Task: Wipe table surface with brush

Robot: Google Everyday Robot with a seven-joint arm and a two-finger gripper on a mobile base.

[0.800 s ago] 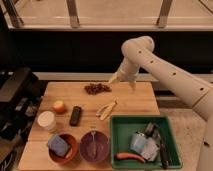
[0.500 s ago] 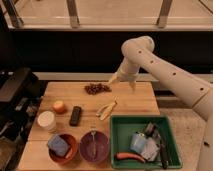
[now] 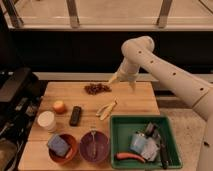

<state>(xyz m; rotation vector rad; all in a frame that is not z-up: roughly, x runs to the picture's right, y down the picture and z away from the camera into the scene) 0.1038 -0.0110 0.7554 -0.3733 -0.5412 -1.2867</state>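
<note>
Cup (image 3: pixel 46 121): white, at 9 o'clock on the surface (image 3: pixel 135 100), near the left edge.
Remote (image 3: pixel 75 115): flat and black, just right of the cup. Not the tool.
Dark cluster (image 3: pixel 97 88): at 12 o'clock, loose on the planks; probably a bunch of grapes.
Pincer (image 3: pixel 123 80): over the far edge at 1 o'clock, just right of the cluster. Fingers spread, nothing between them.
Tray (image 3: pixel 142 118): green, at 5 o'clock, apparently used to keep the tools together.
Brush (image 3: pixel 160 145): lies in the tray's right half among other items, handle running roughly 11 to 5. Not picked up, so wiping cannot start yet.
Arm (image 3: pixel 170 80): enters from 3 o'clock, elbow high, wrist bent downward. Well apart from the brush; next move probably a swing toward 5 o'clock.
</note>
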